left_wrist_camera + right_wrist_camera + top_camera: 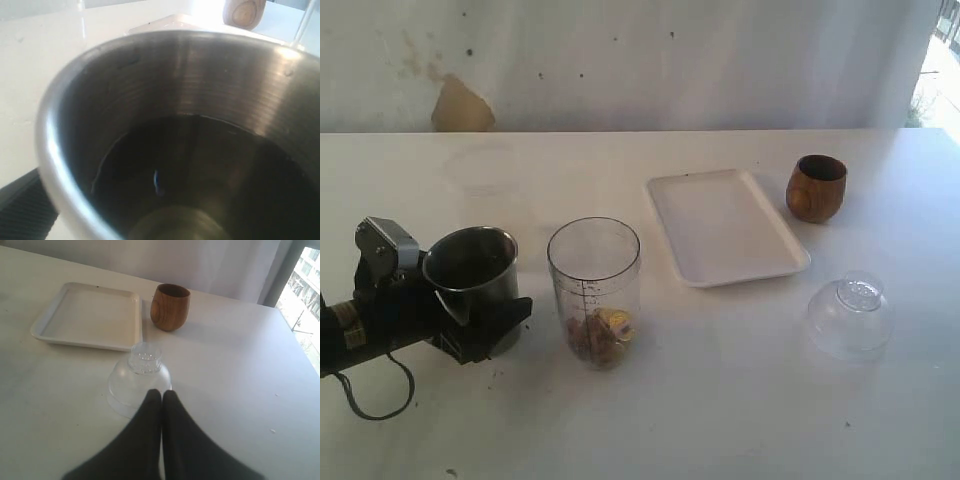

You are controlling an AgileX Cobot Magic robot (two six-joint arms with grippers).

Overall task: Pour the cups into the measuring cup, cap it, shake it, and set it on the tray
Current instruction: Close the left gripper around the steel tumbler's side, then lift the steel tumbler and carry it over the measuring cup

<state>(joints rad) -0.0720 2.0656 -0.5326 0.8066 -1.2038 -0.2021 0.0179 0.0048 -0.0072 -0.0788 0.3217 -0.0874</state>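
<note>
The steel tumbler (472,275) stands upright on the table at the left. My left gripper (490,300) is open, with its black fingers on either side of the tumbler. In the left wrist view the tumbler's dark inside (200,165) fills the picture, and one finger pad (22,212) shows beside it. The clear measuring cup (594,290) stands just right of the tumbler, with brown and yellow bits at its bottom. The white tray (725,225) lies behind it to the right. The brown wooden cup (816,187) stands at the tray's far right corner. My right gripper (161,392) is shut and empty, hovering near the clear domed lid (140,382).
The domed lid (850,315) rests on the table in front of the tray's right end. The right wrist view shows the wooden cup (170,306) beside the tray (87,315). A black cable (370,400) loops under the left arm. A pale wall backs the table.
</note>
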